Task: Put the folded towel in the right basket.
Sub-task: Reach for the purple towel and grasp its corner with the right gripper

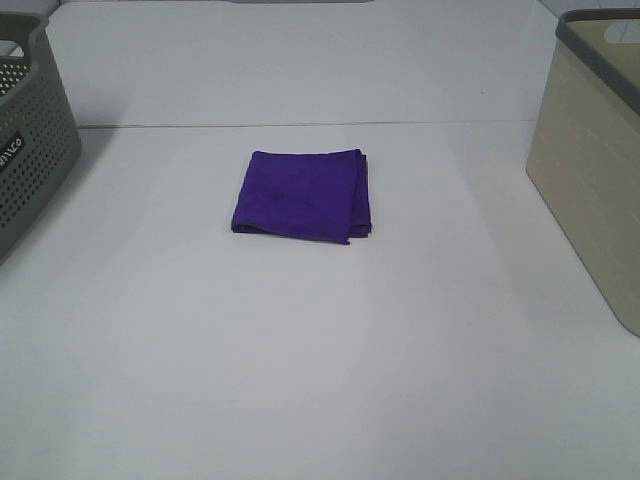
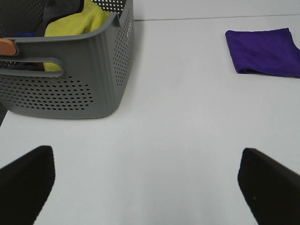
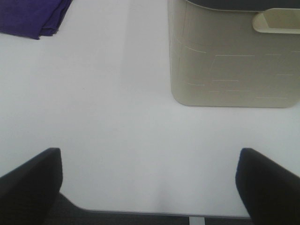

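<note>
Towel [image 1: 303, 195] lies folded on table [image 1: 320, 350], well apart from beige basket [image 1: 590, 170].

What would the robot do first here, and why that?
Probably the right gripper should reach toward the purple towel. Its jaws stand open and empty, the towel lies flat and untouched, and the beige basket it belongs in sits on that arm's side.
</note>
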